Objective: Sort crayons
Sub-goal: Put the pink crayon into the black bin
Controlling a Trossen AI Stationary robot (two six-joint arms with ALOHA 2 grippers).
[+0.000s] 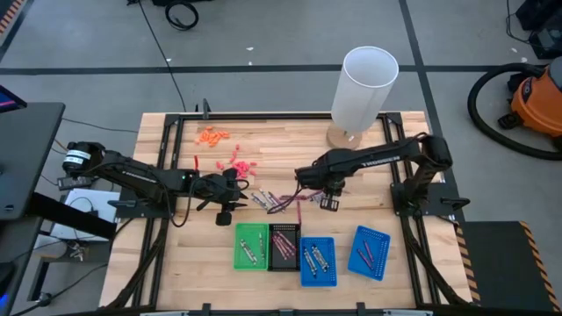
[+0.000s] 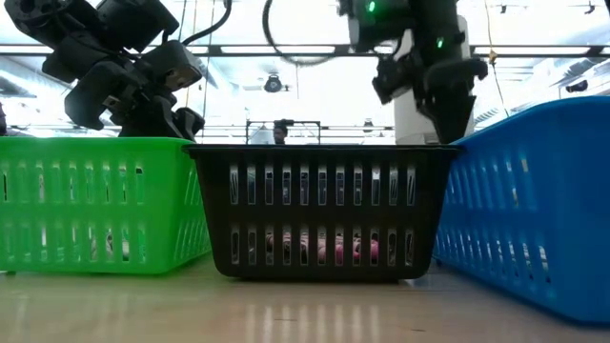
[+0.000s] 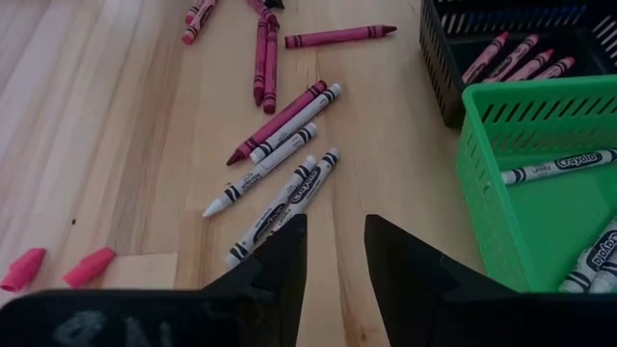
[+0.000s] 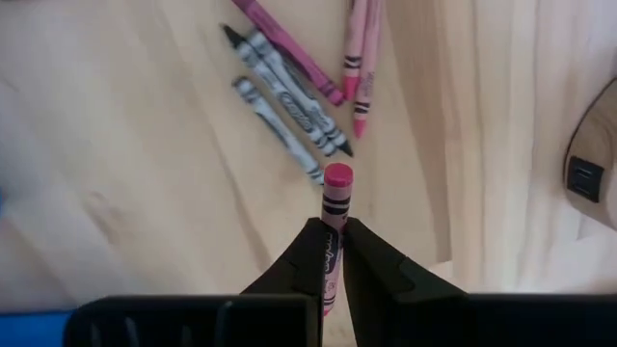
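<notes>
Loose crayons (image 1: pixel 272 202) lie flat on the wooden table between the two arms: grey-white ones (image 3: pixel 280 188), maroon ones (image 3: pixel 280 120) and pink ones (image 4: pixel 362 67). My right gripper (image 4: pixel 333 231) hangs over the table just right of this pile, pointing down, shut on a pinkish-red crayon (image 4: pixel 336 193). My left gripper (image 3: pixel 335 241) stands open left of the pile with nothing between its fingers, beside the green tray (image 3: pixel 549 183). White crayons lie in the green tray and pink ones in the black tray (image 3: pixel 501 48). My right gripper pinches the pinkish-red crayon between its two fingers, by the wrapped shaft (image 4: pixel 334 229). The fingers come from above and lie along the crayon. Its flat end (image 4: pixel 337 176) sticks out below the fingertips. The crayon hangs roughly upright, clear of the table.
Four small trays stand in a row near the front edge: green (image 1: pixel 251 246), black (image 1: pixel 283 246) and two blue (image 1: pixel 318 261) (image 1: pixel 370 252). A tall white cylinder (image 1: pixel 364 88) stands at the far right. Orange bits (image 1: pixel 212 135) and coral bits (image 1: pixel 237 164) lie at the far left.
</notes>
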